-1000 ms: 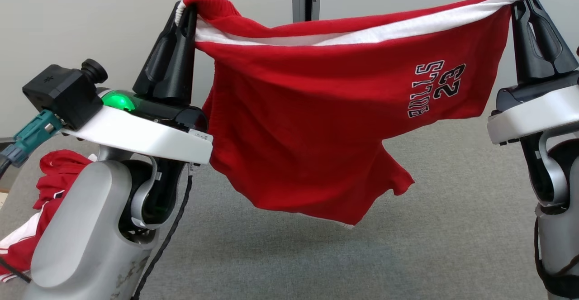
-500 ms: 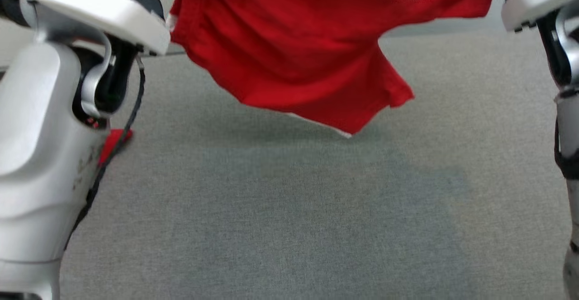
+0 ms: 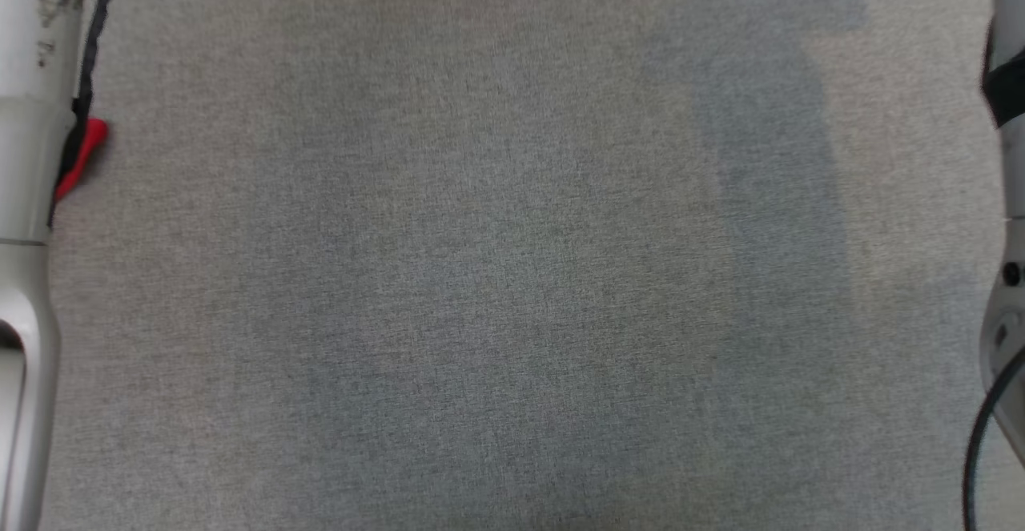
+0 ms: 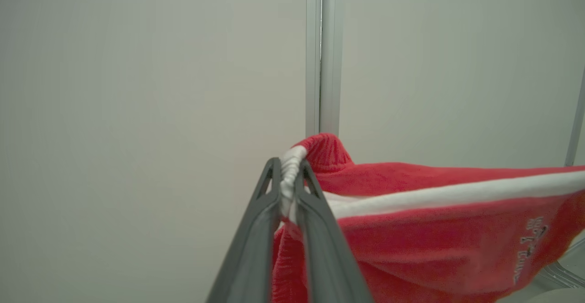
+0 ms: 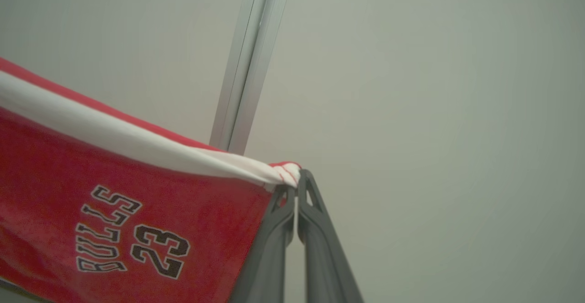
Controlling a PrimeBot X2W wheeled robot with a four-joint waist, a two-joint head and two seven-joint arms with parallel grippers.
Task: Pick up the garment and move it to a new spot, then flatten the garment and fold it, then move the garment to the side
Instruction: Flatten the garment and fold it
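Note:
The garment [image 4: 434, 239] is a pair of red shorts with a white band and black "BULLS 23" lettering [image 5: 128, 243]. It hangs stretched in the air between my two grippers. In the left wrist view my left gripper [image 4: 289, 168] is shut on one bunched corner of the waistband. In the right wrist view my right gripper [image 5: 295, 185] is shut on the hem of one leg. The head view looks down at the grey table surface [image 3: 512, 275], with my pale left arm [image 3: 28, 154] and right arm [image 3: 1009, 275] at its edges.
A scrap of another red cloth [image 3: 84, 154] peeks out beside my left arm. A pale wall with a vertical metal strip [image 4: 322, 51] stands behind the raised garment.
The head camera has tilted steeply downward, so the garment and both grippers have left its picture. What it shows now is the grey table below.

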